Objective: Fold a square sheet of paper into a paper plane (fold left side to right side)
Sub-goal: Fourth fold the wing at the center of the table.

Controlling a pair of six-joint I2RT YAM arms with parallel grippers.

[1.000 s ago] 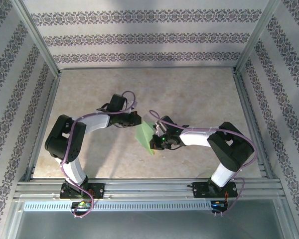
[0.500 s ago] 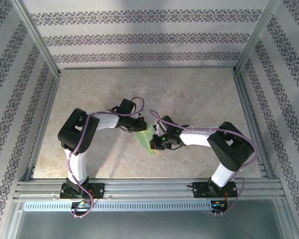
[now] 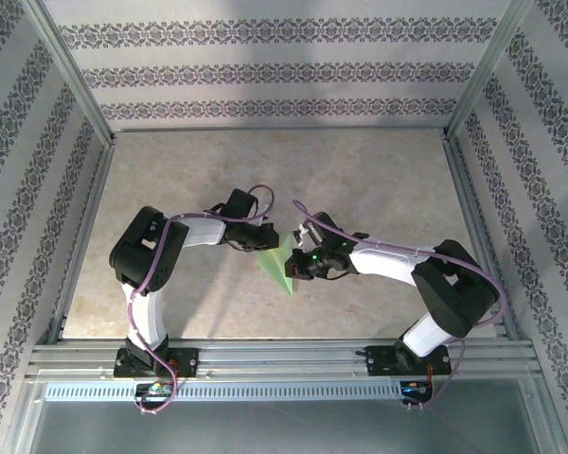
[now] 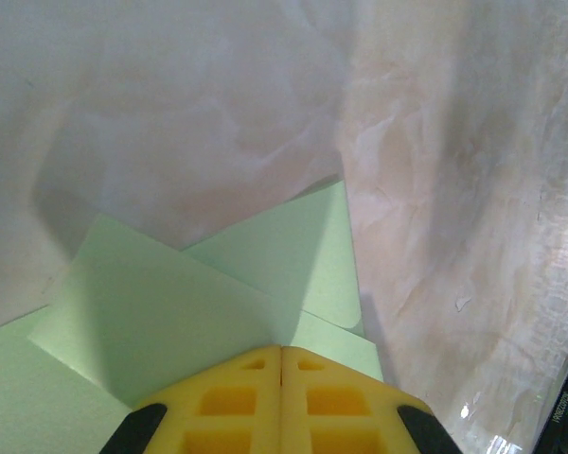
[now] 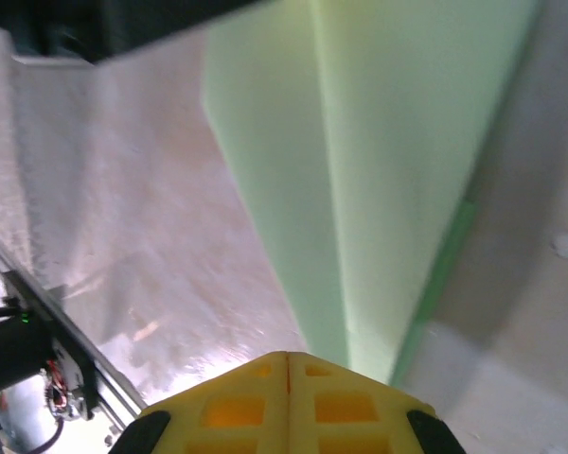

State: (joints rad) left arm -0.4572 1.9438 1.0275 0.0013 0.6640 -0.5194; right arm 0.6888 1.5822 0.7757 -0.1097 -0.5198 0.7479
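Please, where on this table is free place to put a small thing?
The far half of the table, from the back wall down to the left pincer and right pincer, is bare. So is the near strip between the green paper and the front rail. It is crowded in the middle, where both pincers meet at the paper.

Lab test cell: aluminium frame [image 3: 284,357], wallpapered panels [image 3: 275,71].
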